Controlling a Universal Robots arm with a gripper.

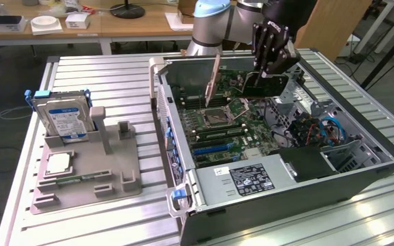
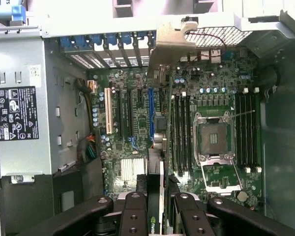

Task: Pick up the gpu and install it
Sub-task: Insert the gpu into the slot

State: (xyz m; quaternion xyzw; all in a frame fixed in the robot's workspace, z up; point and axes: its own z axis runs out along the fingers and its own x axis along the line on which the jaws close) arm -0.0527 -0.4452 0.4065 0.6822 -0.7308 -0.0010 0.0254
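gpu (image 1: 260, 86): thin, stiff, light, fragile card; best pinched on its flat faces
gripper (image 1: 271, 73): jaws partly closed, clamping the gpu
place: 2 o'clock from cpu socket (image 1: 214, 118), exterior view

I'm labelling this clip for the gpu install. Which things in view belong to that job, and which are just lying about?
In the job: the tool, closed on the gpu; the expansion slots on the motherboard; the open computer case.

Lying about: hard drive, processor chip and memory stick on the grey holder.
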